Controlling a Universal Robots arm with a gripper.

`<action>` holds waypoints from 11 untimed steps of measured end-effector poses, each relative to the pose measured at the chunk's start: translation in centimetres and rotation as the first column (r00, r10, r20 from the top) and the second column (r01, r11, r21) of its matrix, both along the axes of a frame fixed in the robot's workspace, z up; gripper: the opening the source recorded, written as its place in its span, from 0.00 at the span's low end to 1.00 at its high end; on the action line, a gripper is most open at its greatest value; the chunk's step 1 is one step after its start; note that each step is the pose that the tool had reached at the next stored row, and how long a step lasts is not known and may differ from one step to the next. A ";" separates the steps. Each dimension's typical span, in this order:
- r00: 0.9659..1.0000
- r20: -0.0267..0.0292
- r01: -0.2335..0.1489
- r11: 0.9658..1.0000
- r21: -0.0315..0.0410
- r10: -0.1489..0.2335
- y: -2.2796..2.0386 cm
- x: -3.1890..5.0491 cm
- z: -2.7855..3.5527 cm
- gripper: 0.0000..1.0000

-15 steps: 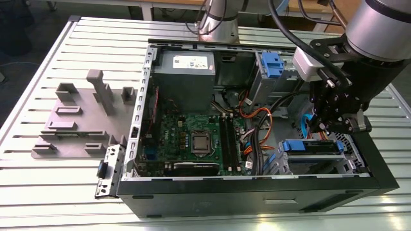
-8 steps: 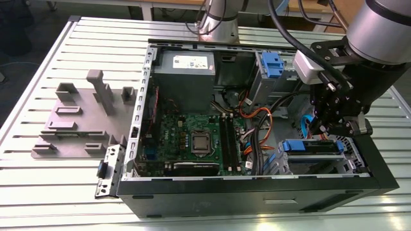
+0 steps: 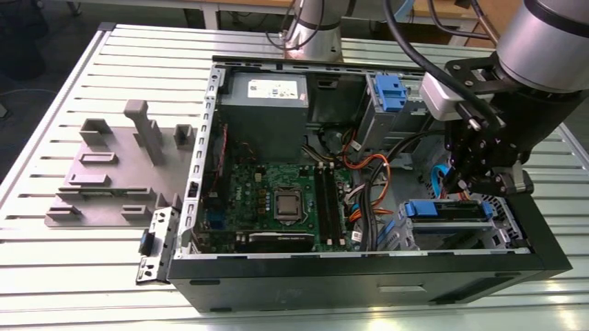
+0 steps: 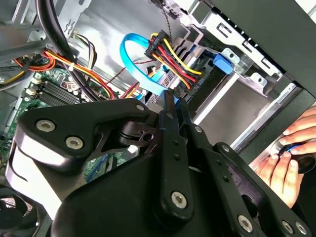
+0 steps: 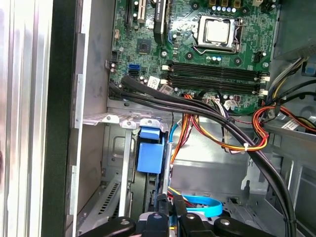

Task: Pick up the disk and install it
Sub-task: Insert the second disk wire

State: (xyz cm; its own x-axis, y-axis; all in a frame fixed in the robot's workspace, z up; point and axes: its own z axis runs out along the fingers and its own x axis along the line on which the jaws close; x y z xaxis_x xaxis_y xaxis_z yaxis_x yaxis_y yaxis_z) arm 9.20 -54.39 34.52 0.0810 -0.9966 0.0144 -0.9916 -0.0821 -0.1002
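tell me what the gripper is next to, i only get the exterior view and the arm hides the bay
Observer: In the second wrist view the gripper is right by a black connector fed by red, yellow and black wires.
Operator: where's the disk then
Observer: In the first wrist view the disk, seen by its blue end tab, sits in the drive bay, and the tab is clear of the gripper.
Operator: anything else close to the case
Observer: Yes. In the second wrist view a person's hand is at the outer edge of the case.
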 end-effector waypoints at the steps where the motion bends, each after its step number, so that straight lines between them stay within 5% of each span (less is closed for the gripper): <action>1: 1.000 0.000 0.005 1.000 0.000 -0.005 0.00 0.00 -0.01 0.16; 5: 1.000 0.000 0.011 1.000 0.002 -0.011 -0.15 0.00 -0.10 0.16; 8: 1.000 0.001 0.011 1.000 0.013 -0.011 -0.45 -0.01 -0.19 0.16; 9: 1.000 0.001 0.011 1.000 0.022 -0.011 -0.54 -0.01 -0.21 0.16; 11: 1.000 0.001 0.011 0.998 0.057 -0.011 -0.69 -0.05 -0.23 0.16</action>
State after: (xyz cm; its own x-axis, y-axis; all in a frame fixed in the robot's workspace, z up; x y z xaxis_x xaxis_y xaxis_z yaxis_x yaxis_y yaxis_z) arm 9.15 -55.08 34.29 0.0705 -0.9966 -0.0425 -0.9923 -0.0657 -0.1053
